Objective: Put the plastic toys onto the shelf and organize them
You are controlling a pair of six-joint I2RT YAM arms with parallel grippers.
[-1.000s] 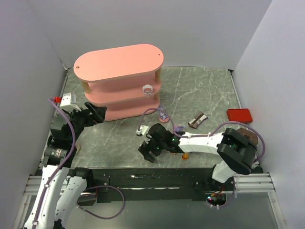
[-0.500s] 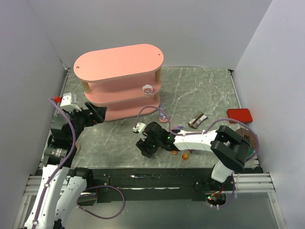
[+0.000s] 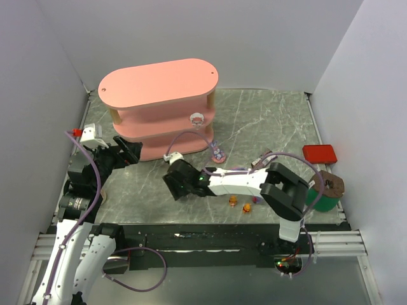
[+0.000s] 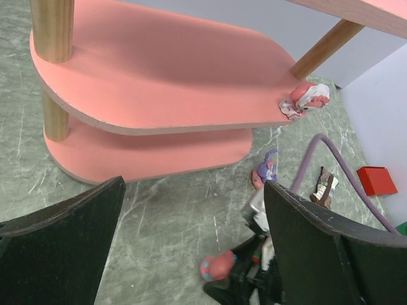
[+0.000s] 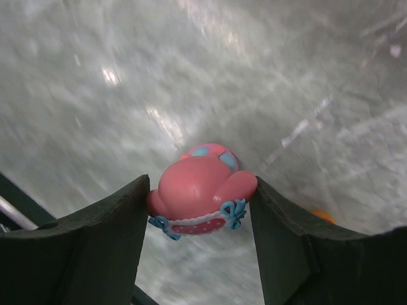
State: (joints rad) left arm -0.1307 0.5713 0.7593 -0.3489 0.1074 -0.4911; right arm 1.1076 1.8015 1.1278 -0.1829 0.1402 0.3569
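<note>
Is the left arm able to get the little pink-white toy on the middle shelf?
Probably yes: the open left gripper faces the pink shelf, with nothing between it and the pink-white plastic toy.

No legible text, label, brand, number or sign anywhere in these views.

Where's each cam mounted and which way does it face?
Top: above and behind the bases, looking down at table, shelf; left arm, right arm show.
Left wrist: raised, faces the shelf's lower tiers; its open fingers frame the view.
Right wrist: faces down at the table; its fingers grip a pink toy.
Shared: left wrist also sees that toy.
</note>
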